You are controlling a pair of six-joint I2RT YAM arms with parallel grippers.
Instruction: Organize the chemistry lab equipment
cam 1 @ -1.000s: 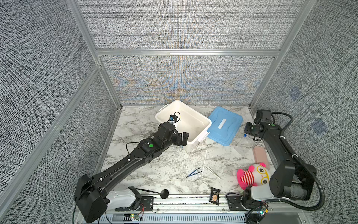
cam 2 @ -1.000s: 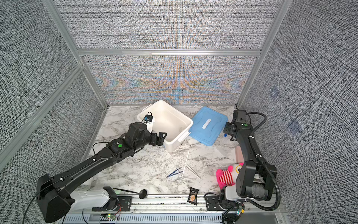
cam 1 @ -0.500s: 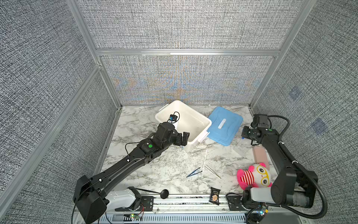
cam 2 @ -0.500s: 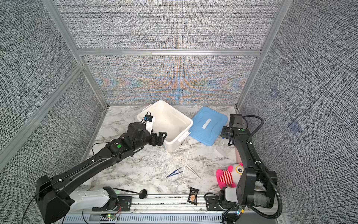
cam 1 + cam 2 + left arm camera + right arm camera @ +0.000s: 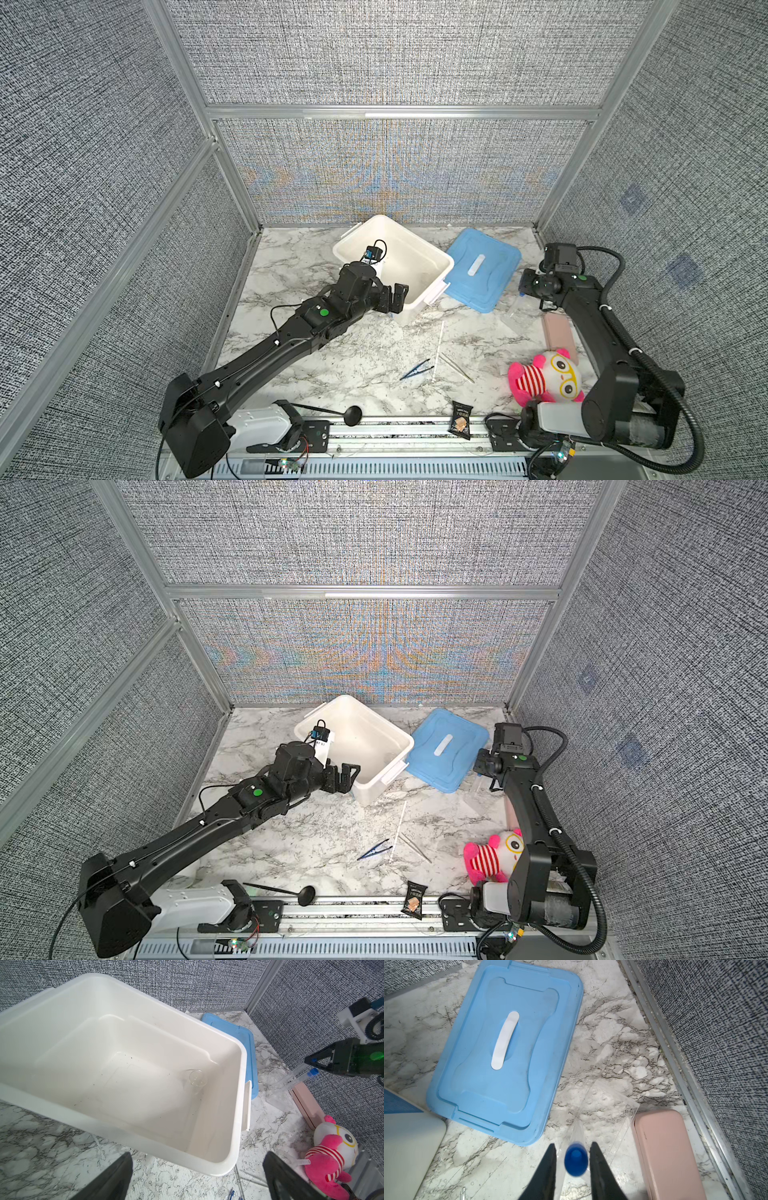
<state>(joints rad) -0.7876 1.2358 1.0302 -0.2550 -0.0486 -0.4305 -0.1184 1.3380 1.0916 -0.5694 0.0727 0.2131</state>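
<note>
1. Hovering at the near corner of the bin (image 5: 242, 1059), your left claw (image 5: 395, 297) is spread as wide as it goes and carries nothing.
2. Look straight ahead of that claw: a small clear beaker (image 5: 195, 1080) lies on its side on the bin floor, well beyond the fingertips, close to the wall that faces the lid (image 5: 529, 1053).
3. Over to your right claw (image 5: 572, 1144): the fingers are only slightly parted, and the blue cap of the tube (image 5: 575, 1159) sits dead between them. A sliver of gap shows on each side of the cap, so you have no pinch on it.
4. The tube slants away from that claw, its clear body running down onto the clear tray (image 5: 610, 1103) just ahead of the fingertips.
5. The lid lies flat on the table on the side of your right claw that faces the left claw, near the tray. The pink case (image 5: 664, 1157) lies on the opposite side, just beside the tray.
6. Blue tweezers (image 5: 415, 369), stick (image 5: 437, 351) and metal tweezers (image 5: 456, 367) lie on the table well apart from both claws, back toward the arm bases, with the stick between the two tweezers.
7. Farther back from your right claw, the plush (image 5: 544, 380) sits against that arm's base, and the packet (image 5: 460, 424) lies at the front rail.
</note>
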